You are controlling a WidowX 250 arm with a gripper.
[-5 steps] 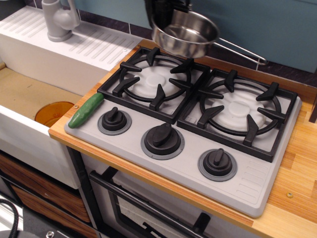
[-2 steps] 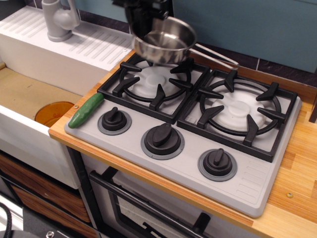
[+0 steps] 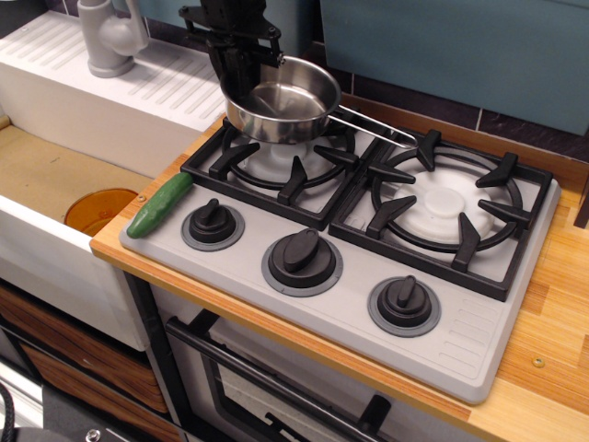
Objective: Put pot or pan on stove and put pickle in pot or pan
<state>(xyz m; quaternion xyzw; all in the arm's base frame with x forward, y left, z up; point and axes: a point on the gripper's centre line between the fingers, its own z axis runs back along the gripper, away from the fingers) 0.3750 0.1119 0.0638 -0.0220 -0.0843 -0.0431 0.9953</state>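
The shiny steel saucepan (image 3: 283,103) hangs just above the back of the left burner grate (image 3: 276,157) of the grey stove (image 3: 350,304), tilted a little, its wire handle (image 3: 373,126) pointing right. My black gripper (image 3: 241,69) comes down from the top and is shut on the pan's far left rim. The green pickle (image 3: 159,204) lies on the stove's front left corner, by the left knob (image 3: 213,221), well apart from the gripper.
A white sink unit with a grey tap (image 3: 110,35) stands to the left. An orange disc (image 3: 97,210) lies in the sink basin. The right burner grate (image 3: 446,207) is bare. A wooden counter (image 3: 561,304) borders the stove on the right.
My gripper has carried the pan left and down, from above the stove's back edge to just over the left burner.
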